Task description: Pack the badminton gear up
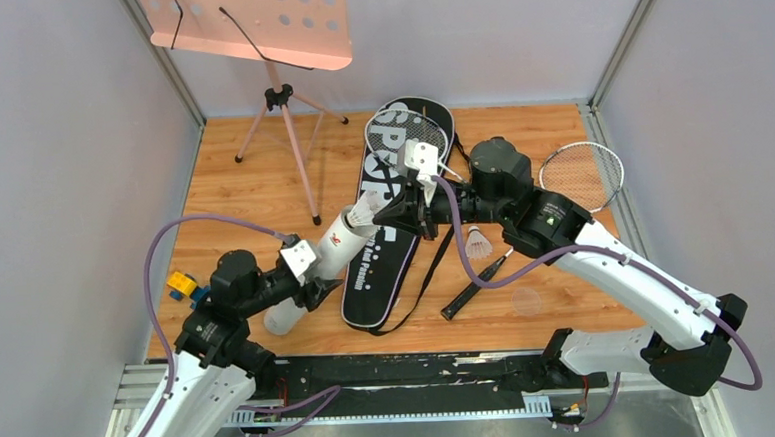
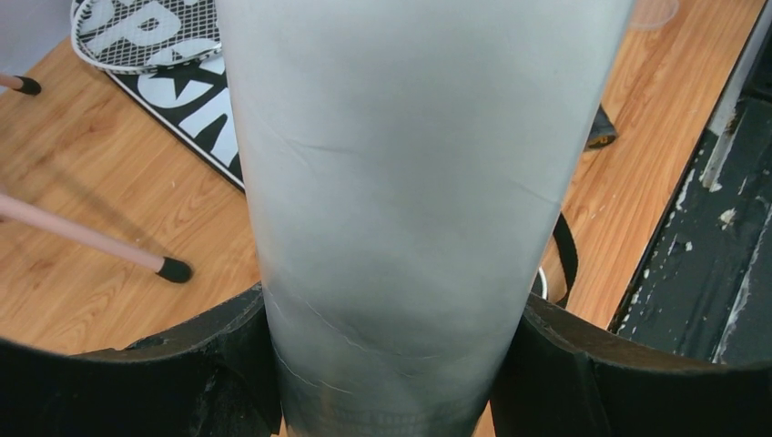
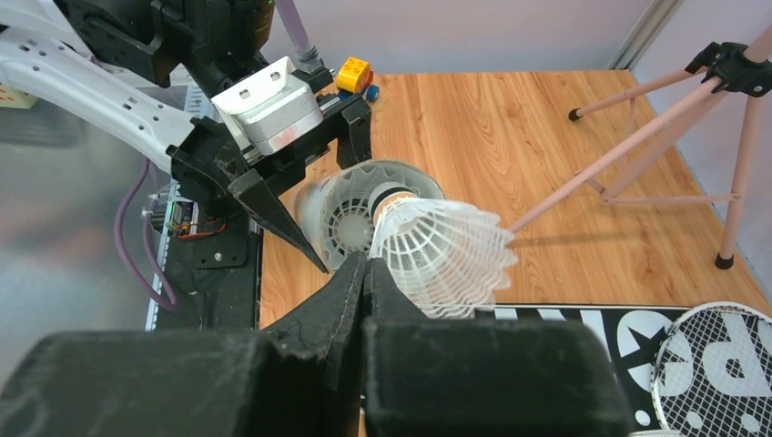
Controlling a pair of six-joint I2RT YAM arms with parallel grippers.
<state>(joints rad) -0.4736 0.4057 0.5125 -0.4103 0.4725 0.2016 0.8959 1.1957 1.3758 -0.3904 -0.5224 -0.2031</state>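
Observation:
My left gripper (image 1: 306, 268) is shut on the long white tube (image 1: 327, 250) and holds it tilted, with its open mouth up and to the right. The tube fills the left wrist view (image 2: 401, 164) between my jaws (image 2: 396, 309). My right gripper (image 1: 381, 215) is shut on the skirt of a white shuttlecock (image 3: 446, 250) at the tube's mouth (image 3: 311, 205). Another shuttlecock (image 3: 350, 214) sits inside the tube. A third shuttlecock (image 1: 478, 242) lies on the table. One racket (image 1: 406, 132) lies on the black SPORT bag (image 1: 381, 269). The other racket (image 1: 581, 173) lies at the right.
The pink music stand (image 1: 263, 25) stands at the back left, and its legs reach toward the bag (image 3: 637, 127). A yellow and blue toy (image 1: 182, 284) sits by my left arm. A clear round lid (image 1: 526, 299) lies near the front right. Grey walls close in both sides.

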